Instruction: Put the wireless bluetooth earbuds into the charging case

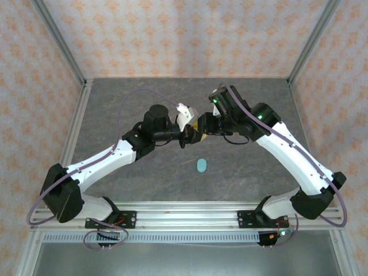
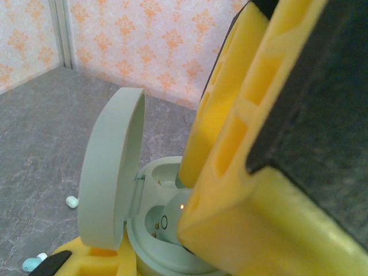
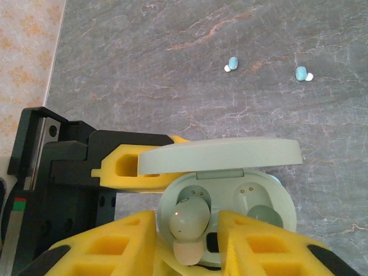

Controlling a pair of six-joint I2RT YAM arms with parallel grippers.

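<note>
Both arms meet nose to nose over the middle of the counter [image 1: 144, 103]. The left fingers [image 3: 123, 164] are clenched on the charging case [image 3: 221, 156], a pale sage-green oval held up off the surface, lid swung open and standing on edge.

Look inside: one earbud [image 3: 190, 219] sits in the left-hand well. It's a smooth pale-green pebble with a lighter cream tip toward the wrist camera and a tiny orange light glowing on it. The right fingers [image 3: 241, 233] flank that earbud, parted, with a sliver of case showing on either side, so released rather than pinching. The other well shows gold contacts and a greyer rounded shape, half hidden, and I can't tell what it is.

On the counter beyond lie a loose earbud [image 3: 233, 62] and a second loose earbud [image 3: 301, 72], both blue-teal with white tips, lying apart. A closed teal case [image 1: 201, 165] rests on the counter, nearer the bases than the meeting fingers.
</note>
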